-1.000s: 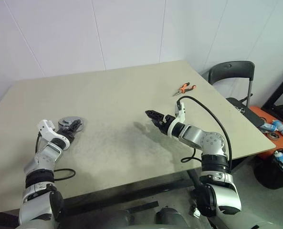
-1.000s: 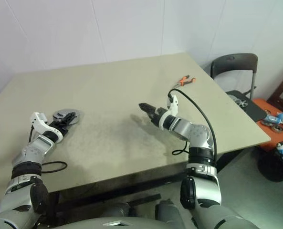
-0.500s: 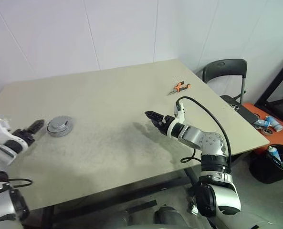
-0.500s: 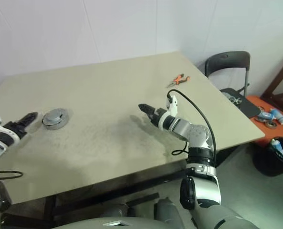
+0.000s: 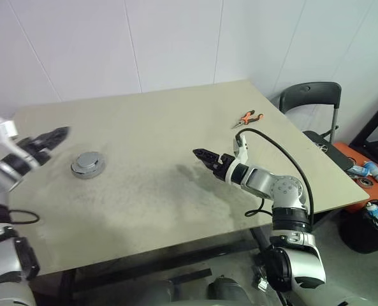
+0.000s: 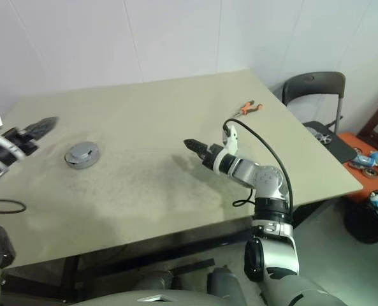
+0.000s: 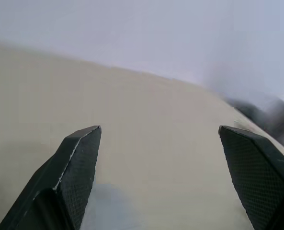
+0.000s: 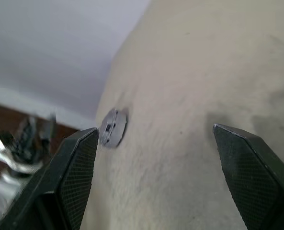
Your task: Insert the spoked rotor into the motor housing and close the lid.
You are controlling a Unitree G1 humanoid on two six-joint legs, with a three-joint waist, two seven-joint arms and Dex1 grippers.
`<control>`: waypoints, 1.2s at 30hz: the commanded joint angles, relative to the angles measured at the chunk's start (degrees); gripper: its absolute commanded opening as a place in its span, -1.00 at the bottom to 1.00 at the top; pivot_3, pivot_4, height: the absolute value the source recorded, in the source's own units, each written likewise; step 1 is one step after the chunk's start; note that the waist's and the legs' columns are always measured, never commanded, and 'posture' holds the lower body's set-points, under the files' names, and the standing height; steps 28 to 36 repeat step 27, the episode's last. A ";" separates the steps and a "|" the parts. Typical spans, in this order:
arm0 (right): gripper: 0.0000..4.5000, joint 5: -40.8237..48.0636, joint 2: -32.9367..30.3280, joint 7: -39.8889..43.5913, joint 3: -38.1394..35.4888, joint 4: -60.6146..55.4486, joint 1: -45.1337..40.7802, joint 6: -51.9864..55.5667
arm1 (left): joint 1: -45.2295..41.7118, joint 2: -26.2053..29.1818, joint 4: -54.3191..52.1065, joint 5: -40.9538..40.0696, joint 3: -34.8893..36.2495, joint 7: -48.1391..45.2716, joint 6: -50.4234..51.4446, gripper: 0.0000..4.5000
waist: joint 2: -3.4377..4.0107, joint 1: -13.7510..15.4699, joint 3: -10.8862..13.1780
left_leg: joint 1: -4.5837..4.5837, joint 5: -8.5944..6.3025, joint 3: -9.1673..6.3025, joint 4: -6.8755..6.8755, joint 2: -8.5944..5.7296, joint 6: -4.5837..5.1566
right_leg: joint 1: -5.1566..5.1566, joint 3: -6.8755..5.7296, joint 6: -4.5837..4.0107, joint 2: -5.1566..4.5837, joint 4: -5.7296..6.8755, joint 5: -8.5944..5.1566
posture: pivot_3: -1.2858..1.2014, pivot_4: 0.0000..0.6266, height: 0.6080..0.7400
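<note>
Table takes up most of my view, beige top. On its left half sits the motor housing with the lid on it, a closed round grey puck from where I'm looking, nothing touching it. My left gripper hangs in the air just left of it and a bit farther back, fingers spread apart, empty. Right gripper hovers over the table's middle, fingers apart too, holding nothing. Orange-handled pliers lie at the far right.

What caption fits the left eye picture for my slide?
Round metal motor sits closed on the table, both open tools, left and right, apart from it.
</note>
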 commanded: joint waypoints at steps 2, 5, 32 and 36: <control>0.78 -2.53 -5.14 4.93 5.07 -7.11 -0.80 -0.10 | 2.45 -5.08 -21.27 -4.96 -5.68 -0.72 7.87 0.86 | 0.01 -0.15 0.01 | -0.02 0.00 0.01 -0.03 0.01 0.01 | -0.07 0.01 0.00 0.01 0.00 0.00 | 0.03 -1.00 1.00; 0.78 -5.21 -8.98 8.01 8.79 -10.25 -0.86 -1.09 | 3.75 -7.74 -25.31 -4.10 -9.33 -0.51 9.40 0.86 | 0.03 -1.07 0.02 | -0.01 0.06 0.02 -0.11 0.06 0.10 | -0.13 0.01 -0.01 0.06 0.02 -0.01 | 0.03 -1.00 1.00; 0.78 -9.43 -18.14 12.23 10.18 -19.32 2.25 -1.72 | 6.96 -10.50 -30.70 -3.27 -14.08 -0.43 11.27 0.86 | 0.02 0.85 0.11 | -0.04 0.10 0.05 0.07 0.08 0.16 | -0.05 -0.01 -0.01 0.05 -0.01 -0.02 | 0.03 -1.00 1.00; 0.78 -9.43 -18.14 12.23 10.18 -19.32 2.25 -1.72 | 6.96 -10.50 -30.70 -3.27 -14.08 -0.43 11.27 0.86 | 0.02 0.85 0.11 | -0.04 0.10 0.05 0.07 0.08 0.16 | -0.05 -0.01 -0.01 0.05 -0.01 -0.02 | 0.03 -1.00 1.00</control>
